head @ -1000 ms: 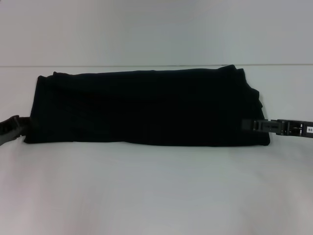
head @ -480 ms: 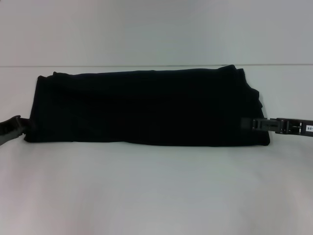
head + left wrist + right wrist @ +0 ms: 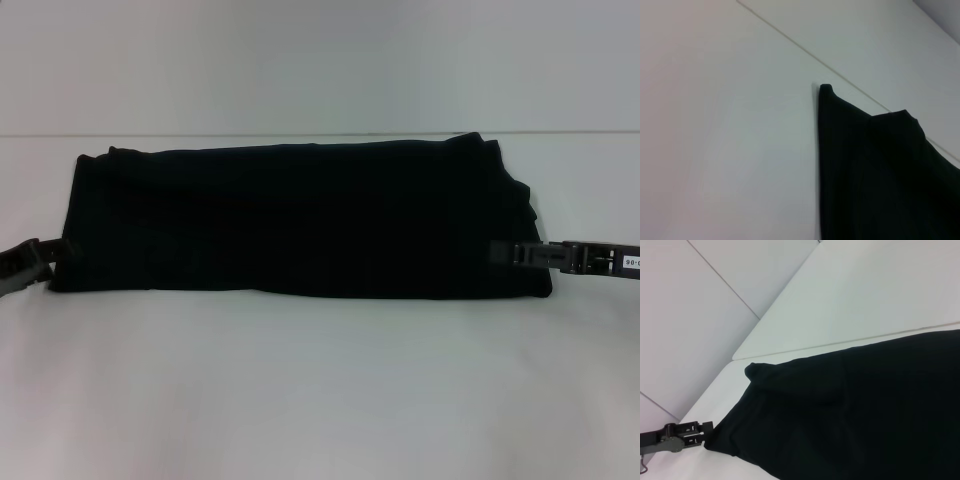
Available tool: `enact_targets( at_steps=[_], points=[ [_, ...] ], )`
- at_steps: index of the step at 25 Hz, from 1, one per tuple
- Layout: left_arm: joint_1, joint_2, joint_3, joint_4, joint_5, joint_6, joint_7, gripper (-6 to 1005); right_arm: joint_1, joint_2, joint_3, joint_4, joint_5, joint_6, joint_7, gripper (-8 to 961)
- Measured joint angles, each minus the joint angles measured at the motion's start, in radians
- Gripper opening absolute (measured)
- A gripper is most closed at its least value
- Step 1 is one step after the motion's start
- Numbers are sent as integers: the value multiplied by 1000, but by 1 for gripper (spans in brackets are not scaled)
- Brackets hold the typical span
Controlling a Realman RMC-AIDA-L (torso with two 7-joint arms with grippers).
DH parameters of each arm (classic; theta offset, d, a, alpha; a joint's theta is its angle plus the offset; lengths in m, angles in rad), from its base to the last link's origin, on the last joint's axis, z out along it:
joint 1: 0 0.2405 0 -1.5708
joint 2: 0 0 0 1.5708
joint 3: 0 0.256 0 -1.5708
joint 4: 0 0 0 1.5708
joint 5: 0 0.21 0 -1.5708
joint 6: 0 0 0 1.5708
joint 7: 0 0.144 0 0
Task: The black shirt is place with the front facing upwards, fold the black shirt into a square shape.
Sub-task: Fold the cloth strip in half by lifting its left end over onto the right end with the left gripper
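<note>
On white table (image 3: 320, 400): one black shirt (image 3: 300, 225); left hand (image 3: 45, 255), right hand (image 3: 505, 256) grips unclear.

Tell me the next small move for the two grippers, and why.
Probably lift both ends and carry one over the other: the shirt lies as a long band, not yet square, with the left gripper and right gripper at its ends.

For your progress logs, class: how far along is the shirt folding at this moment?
Done: the black shirt lies folded into a long band on the white table. In hand: the left gripper and right gripper sit at its two ends. Left: folding the band's length down into a square.
</note>
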Motion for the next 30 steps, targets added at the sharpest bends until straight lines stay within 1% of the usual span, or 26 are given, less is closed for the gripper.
enact_targets(
  at_steps=[1, 12, 15, 26, 30],
  points=[
    [0, 0, 0, 0, 0, -1, 0, 500, 0, 0, 0, 0, 0, 0, 0, 941],
    [-1, 0, 0, -6, -8, 23, -8, 766, 1, 0, 1, 0, 0, 0, 0, 941],
    [-3, 0, 0, -7, -9, 35, -8, 793, 3, 0, 1, 0, 0, 1, 0, 941],
    [-10, 0, 6, 0, -5, 53, -4, 763, 7, 0, 1, 0, 1, 6, 0, 941],
    [-14, 4, 9, 3, 20, 47, 1, 752, 6, 0, 1, 0, 4, 5, 0, 941]
  ],
)
